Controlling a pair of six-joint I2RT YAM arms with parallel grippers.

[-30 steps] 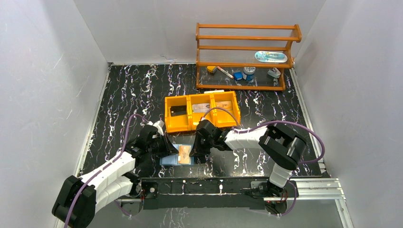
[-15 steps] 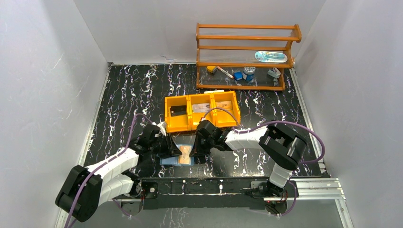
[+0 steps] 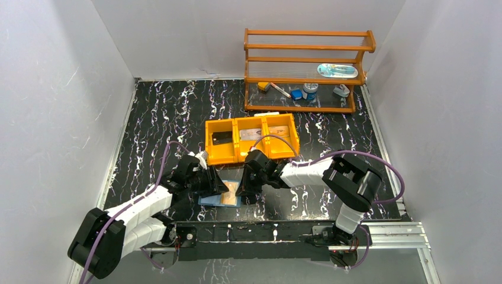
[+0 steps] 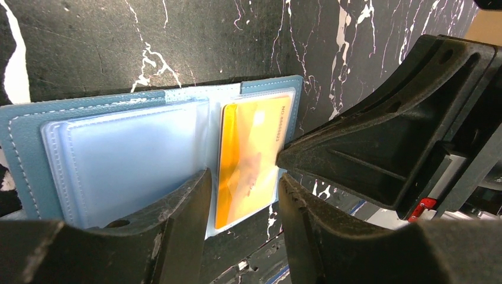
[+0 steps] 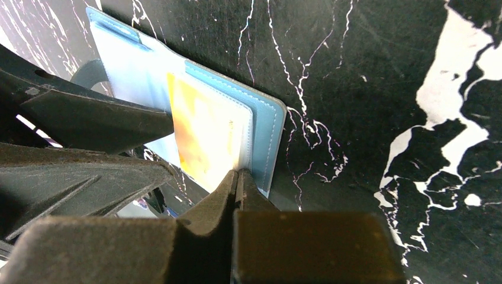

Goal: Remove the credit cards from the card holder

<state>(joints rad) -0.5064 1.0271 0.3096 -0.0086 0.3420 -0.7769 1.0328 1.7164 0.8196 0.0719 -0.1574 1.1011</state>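
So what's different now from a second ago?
The left gripper shifted a little further over the card holder, and its jaws now stand apart above the orange card without gripping it. The right gripper stayed shut with its tip at the holder's edge. The holder stayed open on the table, with the card still in its slot.

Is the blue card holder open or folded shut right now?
Open: the card holder lies spread flat, both pale-blue inner leaves facing up in the left wrist view, an orange card sitting in one sleeve.
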